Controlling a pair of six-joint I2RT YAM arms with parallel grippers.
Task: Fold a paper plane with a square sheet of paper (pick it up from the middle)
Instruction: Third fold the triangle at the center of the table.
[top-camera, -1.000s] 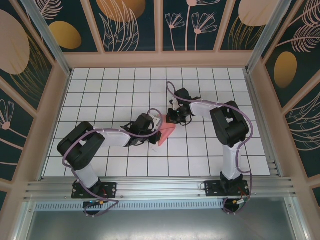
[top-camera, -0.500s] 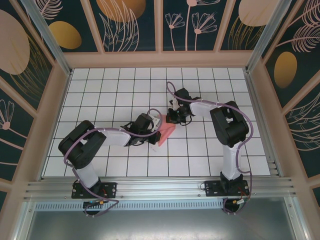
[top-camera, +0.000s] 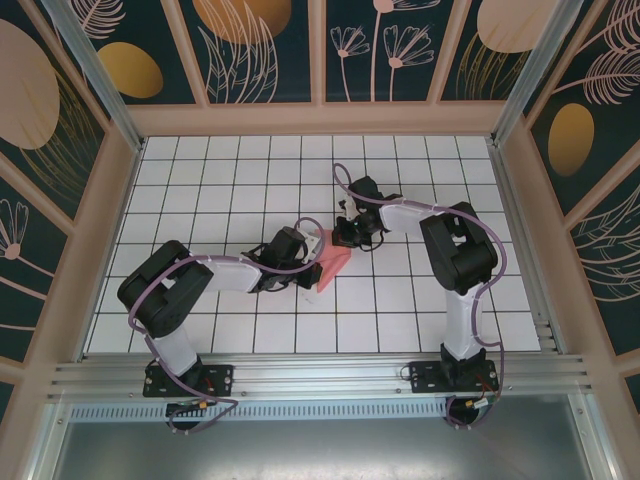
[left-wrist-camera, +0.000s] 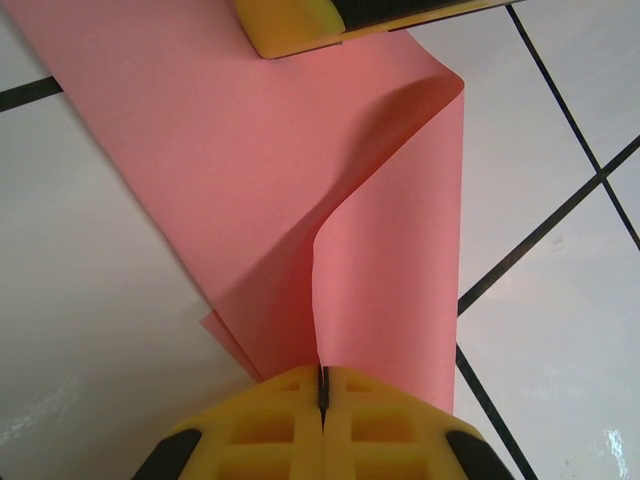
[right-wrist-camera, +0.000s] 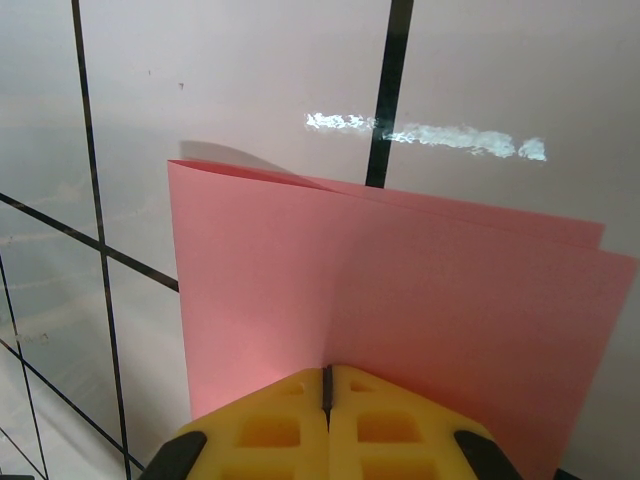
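a white tiled table (top-camera: 200, 190) with black grid lines sits inside walls (top-camera: 265, 50) of dark panels painted with leaves and gold ovals. near its middle the sheet (top-camera: 334, 262), salmon-pink and doubled over, is strung between the 2 grippers. the left gripper (left-wrist-camera: 322, 385) has its yellow fingers (left-wrist-camera: 250, 425) pressed together on the sheet's near-left end, with the layers caught in the pinch. the right gripper (right-wrist-camera: 327, 378) is clamped the same way on the far-right end. in the left wrist view 1 layer bows up in a soft curl, so the layers do not lie flat on each other. whether the low edge touches the tiles i cannot tell

risks, as i judge them: if the grippers draw apart, the thin paper could tear at a pinch or slip out of it. if they close in, the curl could set as a stray crease. if the layers slide, the fold line would run off true

around the work, the 2 arms (top-camera: 215, 272) bend in from the near rail (top-camera: 320, 375), which is well apart from the sheet. the only obstacle looks to be the grippers themselves, standing near each other with little room to turn
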